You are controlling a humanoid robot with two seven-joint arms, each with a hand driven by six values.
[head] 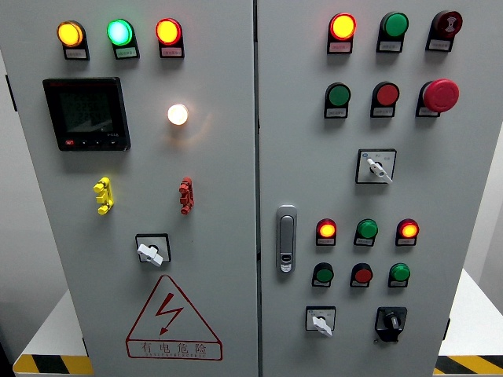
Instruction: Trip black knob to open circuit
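Note:
The black knob sits at the lower right of the grey control cabinet's right door. Its pointer stands roughly upright, tilted slightly left. To its left is a white rotary switch on a black-framed plate. Neither of my hands nor either arm shows in the head view.
Lit lamps: amber, green, white on the left door; red ones on the right. A red mushroom stop button, a chrome door handle, a black meter and a lightning warning triangle are on the panel.

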